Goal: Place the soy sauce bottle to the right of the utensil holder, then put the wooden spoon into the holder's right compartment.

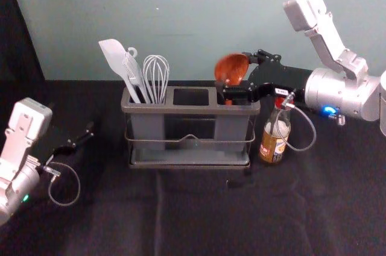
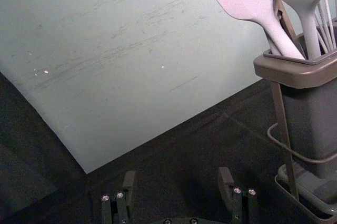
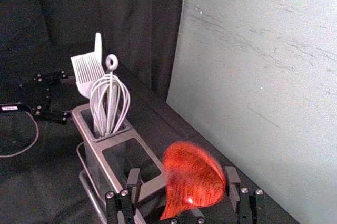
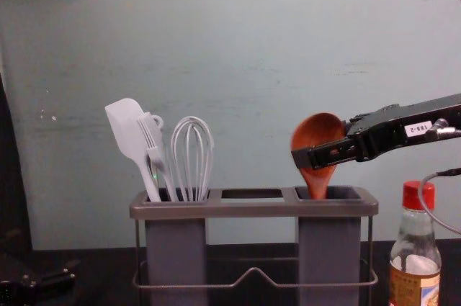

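My right gripper [image 1: 236, 76] is over the right end of the utensil holder [image 1: 199, 110], fingers apart around the wooden spoon [image 1: 228, 66]. In the right wrist view the right gripper [image 3: 182, 182] stands open, the blurred spoon bowl [image 3: 195, 179] between its fingers. The chest view shows the spoon [image 4: 318, 133] bowl up, its lower part inside the right compartment [image 4: 330, 248]. The soy sauce bottle [image 1: 274, 137] stands upright just right of the holder. Left of the holder, my left gripper [image 1: 83, 138] is parked; in its wrist view the left gripper [image 2: 176, 184] is open and empty.
A spatula [image 4: 130, 133], a brush [image 4: 155, 147] and a whisk [image 4: 191, 158] stand in the holder's left compartment. Behind the dark-covered table [image 1: 181, 220] rises a pale wall [image 1: 193, 15]. A cable loop [image 1: 312, 134] from the right arm hangs by the bottle.
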`<action>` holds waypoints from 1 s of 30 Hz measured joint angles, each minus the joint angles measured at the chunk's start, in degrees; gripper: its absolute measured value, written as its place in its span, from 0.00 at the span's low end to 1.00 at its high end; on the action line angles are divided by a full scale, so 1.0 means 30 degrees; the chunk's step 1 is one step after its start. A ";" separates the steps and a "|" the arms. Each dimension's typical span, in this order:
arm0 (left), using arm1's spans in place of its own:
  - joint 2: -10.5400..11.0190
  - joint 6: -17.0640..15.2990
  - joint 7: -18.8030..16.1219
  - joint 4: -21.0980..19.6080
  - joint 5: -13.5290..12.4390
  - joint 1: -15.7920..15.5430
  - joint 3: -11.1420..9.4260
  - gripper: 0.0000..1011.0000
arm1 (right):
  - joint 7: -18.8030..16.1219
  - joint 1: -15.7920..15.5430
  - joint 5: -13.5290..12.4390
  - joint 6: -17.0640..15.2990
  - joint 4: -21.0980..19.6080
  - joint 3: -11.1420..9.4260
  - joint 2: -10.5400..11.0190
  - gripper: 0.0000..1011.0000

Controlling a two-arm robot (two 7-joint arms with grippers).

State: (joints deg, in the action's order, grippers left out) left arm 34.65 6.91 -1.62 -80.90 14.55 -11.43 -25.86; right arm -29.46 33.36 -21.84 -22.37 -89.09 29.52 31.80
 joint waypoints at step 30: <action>0.0000 -0.0001 0.0000 0.0000 0.0000 0.0000 0.0000 1.00 | 0.5942 -0.6500 0.1895 0.3154 -0.3941 -0.2337 -0.0567 0.99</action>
State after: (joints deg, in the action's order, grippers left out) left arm 34.65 6.91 -1.62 -80.90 14.55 -11.43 -25.86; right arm -11.64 13.86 -16.16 -12.91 -100.92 22.50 30.10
